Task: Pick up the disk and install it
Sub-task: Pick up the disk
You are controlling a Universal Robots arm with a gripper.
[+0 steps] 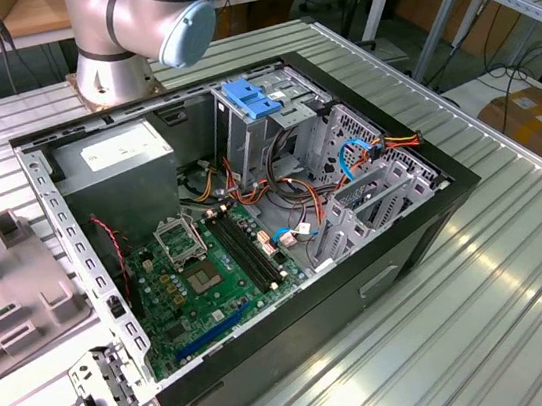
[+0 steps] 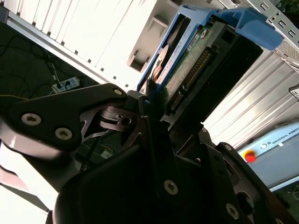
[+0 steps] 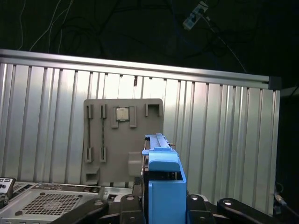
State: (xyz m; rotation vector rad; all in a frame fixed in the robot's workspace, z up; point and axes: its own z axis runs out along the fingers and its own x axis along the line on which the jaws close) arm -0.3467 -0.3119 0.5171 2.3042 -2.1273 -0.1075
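The disk (image 2: 189, 58) is clamped edge-on in my gripper (image 2: 161, 105), which is shut on it. Its blue plastic side rails, green circuit board and connector row stick out past the black fingers (image 2: 150, 93). In the first wrist view the disk (image 3: 161, 154) stands upright between the two finger links, with my gripper (image 3: 161, 205) holding it above the ribbed metal table. The open computer case (image 1: 397, 236) lies on its side in the exterior view, with a light-blue bracket (image 1: 252, 100) on top of its drive cage at the far end.
Inside the case are a grey power supply (image 1: 113, 159), a green motherboard (image 1: 210, 272) and loose cables (image 1: 365, 154). A grey fixture plate (image 3: 124, 140) carrying a small chip lies on the table (image 1: 489, 314). The arm's base (image 1: 116, 68) stands behind the case.
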